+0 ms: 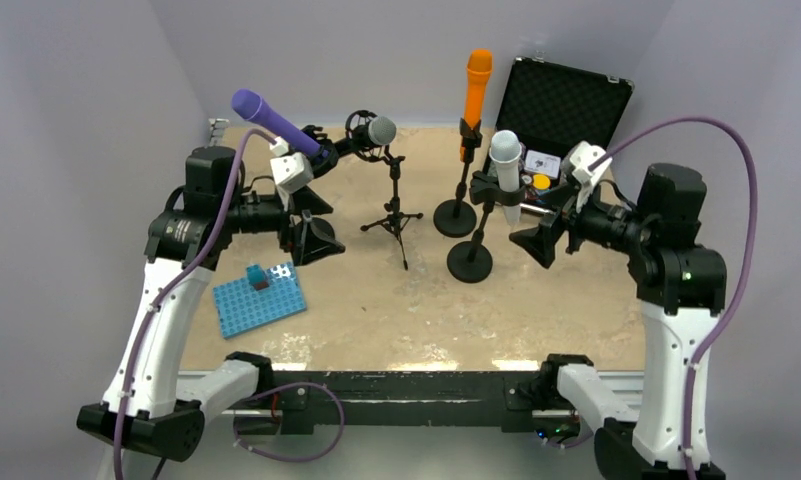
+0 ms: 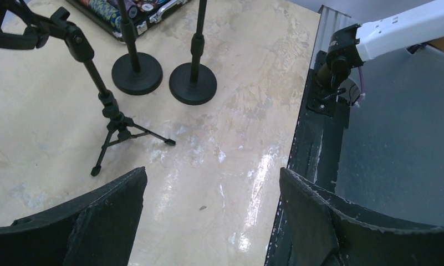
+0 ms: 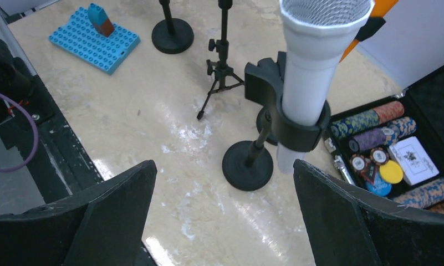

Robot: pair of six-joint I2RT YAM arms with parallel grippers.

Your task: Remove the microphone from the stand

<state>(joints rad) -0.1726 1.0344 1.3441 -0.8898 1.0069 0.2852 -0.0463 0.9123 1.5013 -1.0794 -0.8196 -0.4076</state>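
In its stand [image 3: 247, 164] sits a white microphone [image 3: 314, 72].

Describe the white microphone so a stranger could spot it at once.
Find the open black case at the far right of the table. The nearer round-footed stand beside it holds the white microphone, head up. Its neighbour behind is an orange microphone.

Top of the white microphone [image 3: 312, 61] beyond the right wrist view's upper edge; chip case [image 3: 435, 94] cropped rightward.
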